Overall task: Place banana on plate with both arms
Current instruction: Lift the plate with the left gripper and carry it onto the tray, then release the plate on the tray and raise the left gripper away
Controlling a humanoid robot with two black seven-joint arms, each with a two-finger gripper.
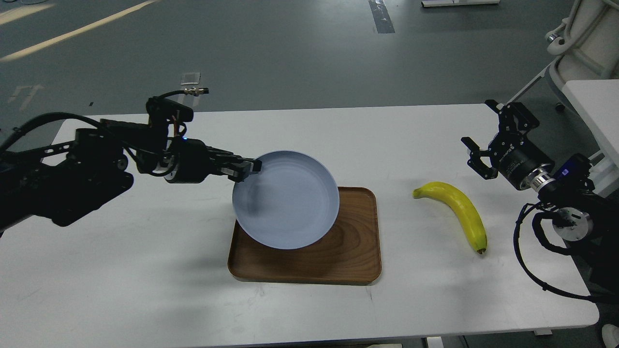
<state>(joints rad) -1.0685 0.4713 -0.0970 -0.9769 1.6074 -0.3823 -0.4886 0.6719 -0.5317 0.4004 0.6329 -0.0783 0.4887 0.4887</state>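
Our left arm point(72, 169) enters from the left edge of the frame and reaches toward the centre, wrist roughly level, cables looped over its top. Its gripper point(246, 169) has its fingers closed on the rim of the plate point(285, 203), holding it tilted. Our right arm point(566, 203) enters from the right edge, forearm angled toward the upper left. Its gripper point(483, 140) is raised, fingers spread apart and holding nothing.
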